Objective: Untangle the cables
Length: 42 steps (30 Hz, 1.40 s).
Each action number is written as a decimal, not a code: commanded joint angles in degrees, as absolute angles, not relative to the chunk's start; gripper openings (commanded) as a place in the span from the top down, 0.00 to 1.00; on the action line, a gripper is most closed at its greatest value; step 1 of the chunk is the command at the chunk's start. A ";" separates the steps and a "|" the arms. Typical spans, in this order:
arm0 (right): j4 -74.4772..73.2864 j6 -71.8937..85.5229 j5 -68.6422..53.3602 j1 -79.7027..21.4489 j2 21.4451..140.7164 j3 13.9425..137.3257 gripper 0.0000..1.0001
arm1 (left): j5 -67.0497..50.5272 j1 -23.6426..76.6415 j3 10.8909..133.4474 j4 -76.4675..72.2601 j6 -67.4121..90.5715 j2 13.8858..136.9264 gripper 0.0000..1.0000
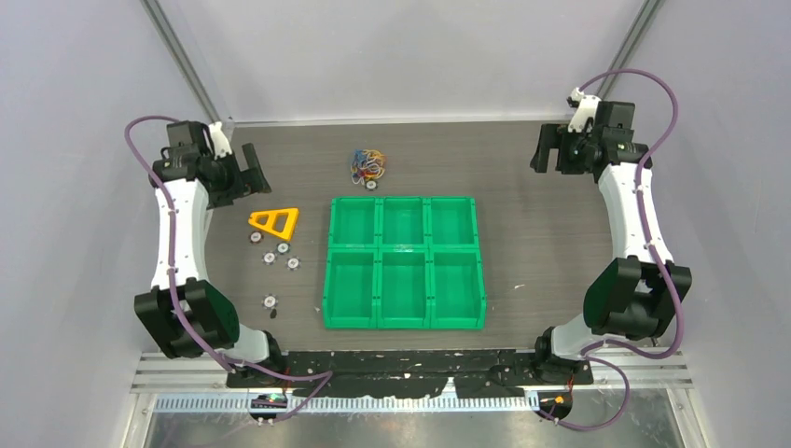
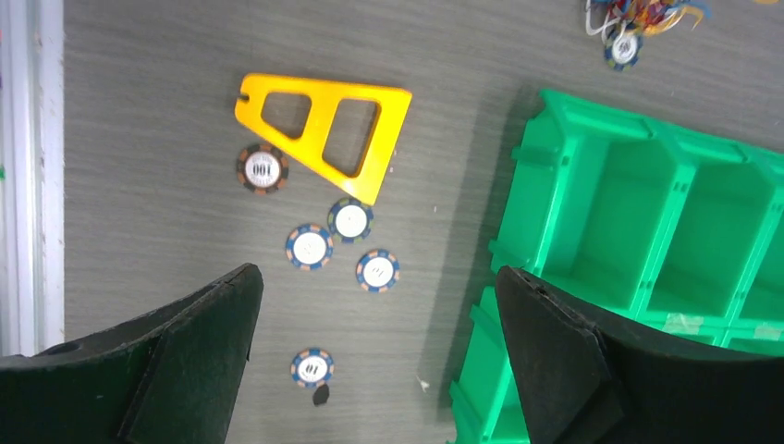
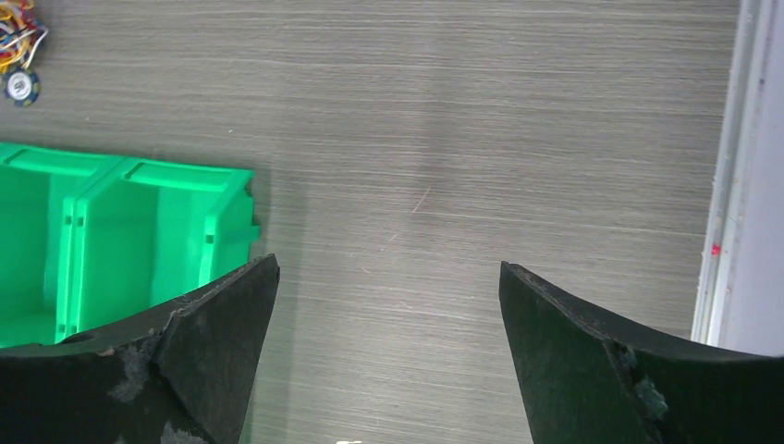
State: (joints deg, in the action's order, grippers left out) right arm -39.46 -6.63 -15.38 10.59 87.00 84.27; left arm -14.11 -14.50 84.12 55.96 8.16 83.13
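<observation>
Cables [image 1: 369,166] tangled upper centre of the top view, just beyond the green tray's [image 1: 403,199] far rim; one chip [image 1: 370,185] at their near edge; bare table [image 1: 504,177] either side; left gripper [image 1: 250,170] upper left, right gripper [image 1: 547,149] upper right, both spread wide, well apart from the cables.

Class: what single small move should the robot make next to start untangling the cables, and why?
Probably reach the left hand toward the cables: the tangle lies untouched on the far side of the table, and this hand, open and empty, looks nearer to it than the right hand.
</observation>
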 commanded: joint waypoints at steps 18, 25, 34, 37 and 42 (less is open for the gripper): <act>-53.40 -15.18 -18.55 10.29 79.31 89.21 0.05 | -24.12 6.88 112.95 27.08 21.57 119.16 0.01; -55.85 -15.74 -15.86 10.32 77.13 88.97 0.05 | -27.97 9.31 125.06 26.44 31.45 136.07 0.01; -57.56 -14.83 -16.26 10.35 79.33 92.01 0.05 | -31.46 11.25 122.37 23.36 36.97 139.43 0.20; -57.52 -13.72 -17.58 10.29 80.42 92.39 0.05 | -34.18 11.25 124.72 22.09 36.22 141.07 0.65; -56.51 -11.75 -23.25 9.86 81.48 91.62 0.05 | -42.77 11.93 128.44 17.16 36.63 139.82 1.00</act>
